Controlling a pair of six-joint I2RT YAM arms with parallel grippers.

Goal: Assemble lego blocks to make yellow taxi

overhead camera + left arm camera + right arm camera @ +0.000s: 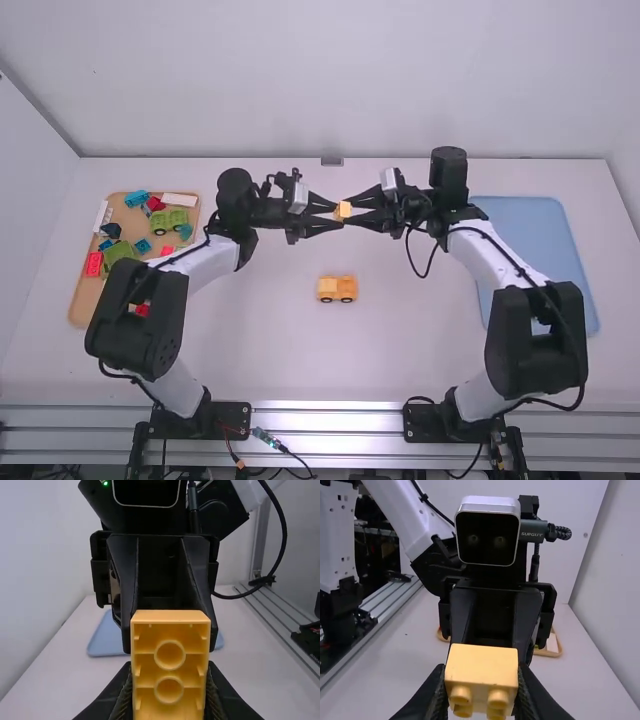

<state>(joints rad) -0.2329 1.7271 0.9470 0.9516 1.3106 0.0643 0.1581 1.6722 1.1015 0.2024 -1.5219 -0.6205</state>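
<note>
We have a yellow block (343, 210) gripped from both sides, the fingers of our left gripper (337, 212) and our right gripper (350, 211) closed on it above the desk (270, 360). Nearer our bases, a yellow wheeled piece (337, 289) stands on the desk. Out left, a wooden tray (85, 300) holds mixed blocks and a green car (170, 220); out right lies a blue tray (560, 260).

The white desk (270, 350) carries a brown tray (86, 305) near its left edge, a blue tray (540, 235) near its right. A yellow block vehicle (337, 289) stands between.
</note>
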